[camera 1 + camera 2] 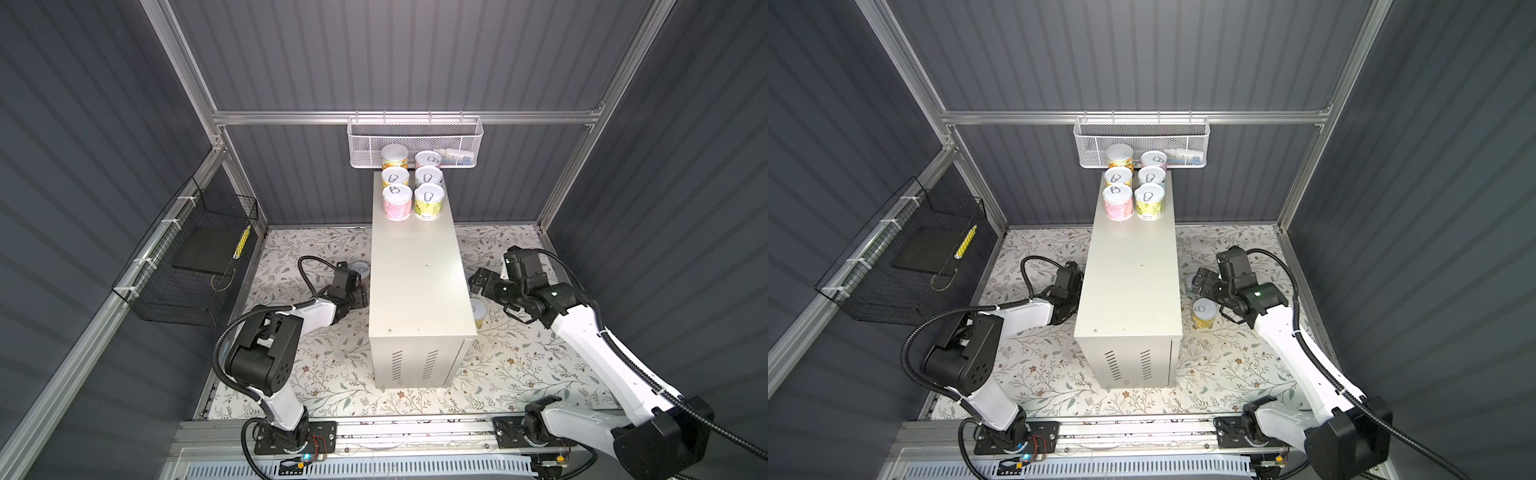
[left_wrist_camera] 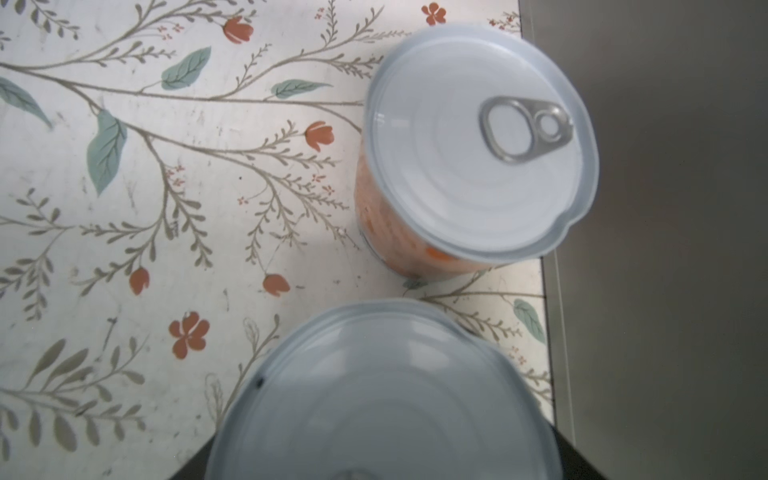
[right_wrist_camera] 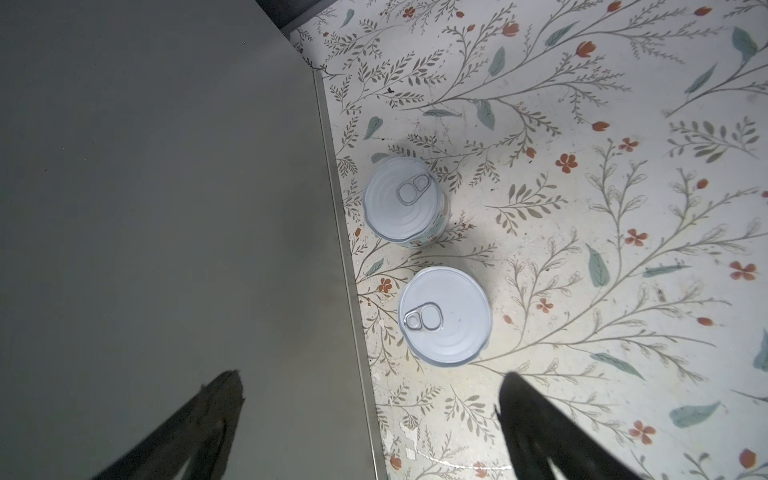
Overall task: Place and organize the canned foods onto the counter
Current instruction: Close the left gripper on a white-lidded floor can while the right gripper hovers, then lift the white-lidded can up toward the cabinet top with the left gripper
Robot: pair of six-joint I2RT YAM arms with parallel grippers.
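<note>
Now 6 cans (image 1: 397, 201) atop counter (image 1: 419, 282), 4 on floral mat (image 1: 332, 374).

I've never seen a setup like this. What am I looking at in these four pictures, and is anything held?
Two robot arms with pincer grippers. Both top views look down on the whole booth; each wrist view comes from a camera on one arm. The counter, an off-white cabinet, stands on a flowered floor with six cans at its far end. The right gripper hangs open above two cans beside the counter, holding nothing. The left gripper is low on the counter's other side; its camera shows a near can between its fingers and an orange can beyond. The near can is most likely gripped.
</note>
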